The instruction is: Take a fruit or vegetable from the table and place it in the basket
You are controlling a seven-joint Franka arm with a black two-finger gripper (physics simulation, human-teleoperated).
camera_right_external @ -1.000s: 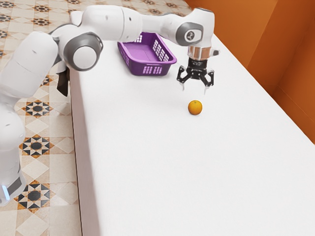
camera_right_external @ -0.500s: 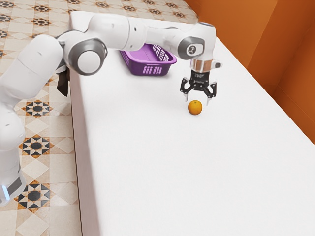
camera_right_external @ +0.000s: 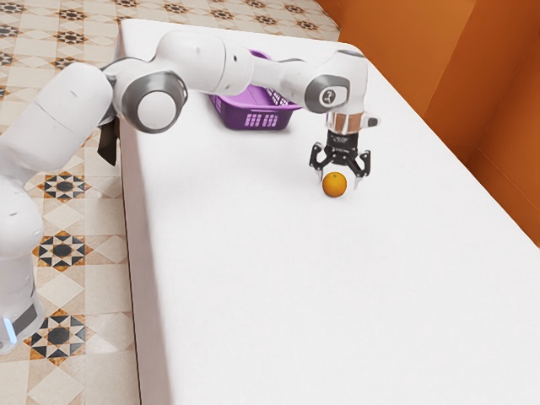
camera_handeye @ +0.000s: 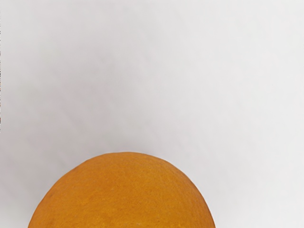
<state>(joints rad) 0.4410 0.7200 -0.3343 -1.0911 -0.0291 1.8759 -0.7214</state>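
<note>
My black gripper (camera_right_external: 339, 182) is low over the table in the exterior view, open, its fingertips spread around the orange. The orange (camera_right_external: 334, 185) rests on the white table, nearer the fingertip on the exterior view's left, with a wider gap on the other side. In the wrist view the orange (camera_handeye: 124, 194) looms large at the lower edge, just under my hand. Farther back stands the purple basket (camera_right_external: 256, 120), partly hidden behind the arm.
The white table (camera_right_external: 321, 295) extends beneath the arm and around the orange. An orange-brown wall (camera_right_external: 481, 93) rises beyond the table's edge at the exterior view's right. Patterned floor tiles (camera_right_external: 63, 251) lie at the left.
My open gripper has come down from above the orange to its level, and the arm has lowered with it. The orange and the basket have stayed where they were.
</note>
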